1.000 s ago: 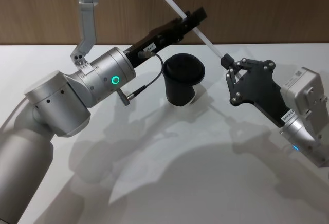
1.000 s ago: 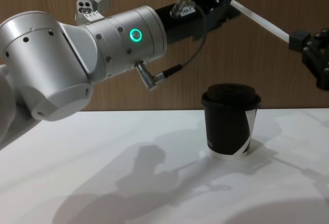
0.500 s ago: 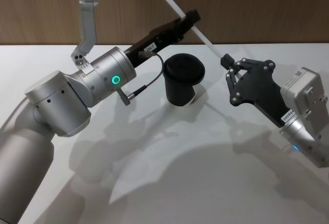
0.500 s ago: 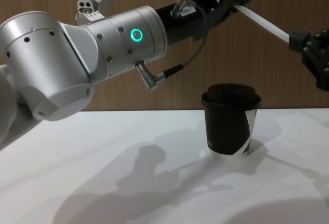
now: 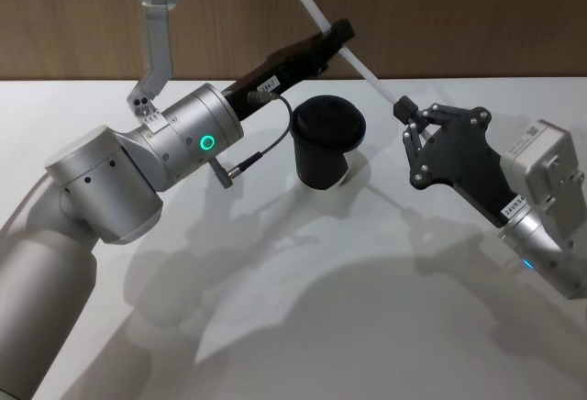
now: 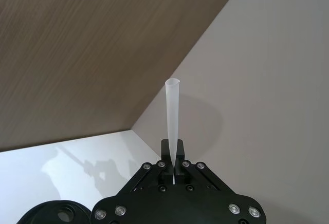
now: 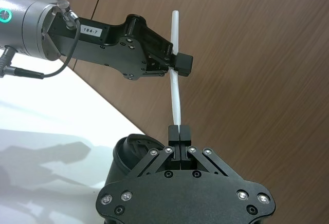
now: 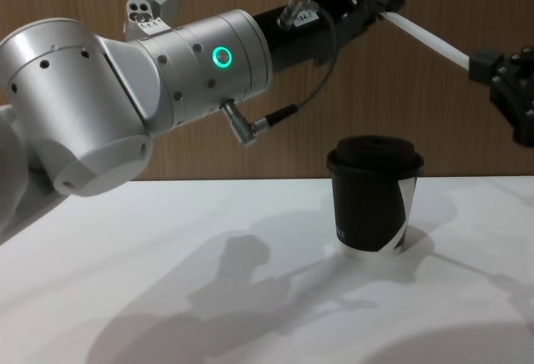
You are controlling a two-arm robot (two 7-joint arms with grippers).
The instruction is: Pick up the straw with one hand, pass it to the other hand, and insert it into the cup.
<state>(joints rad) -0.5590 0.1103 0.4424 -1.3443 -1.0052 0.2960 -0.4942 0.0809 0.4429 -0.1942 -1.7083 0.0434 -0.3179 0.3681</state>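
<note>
The white straw slants in the air above and behind the black lidded cup, which stands upright on the white table. My left gripper, on the silver arm with the green ring, is shut on the straw's middle. My right gripper is shut on the straw's lower end, to the right of the cup. In the right wrist view the straw runs from my right gripper up through the left gripper. In the chest view the straw spans both grippers above the cup.
A wooden wall rises behind the table. A silver bracket hangs at the back left. My bulky left arm lies across the table's left side.
The left gripper's fingers have closed on the straw's middle. The straw's upper end has tipped slightly upward and rightward. The right gripper and cup have stayed put.
</note>
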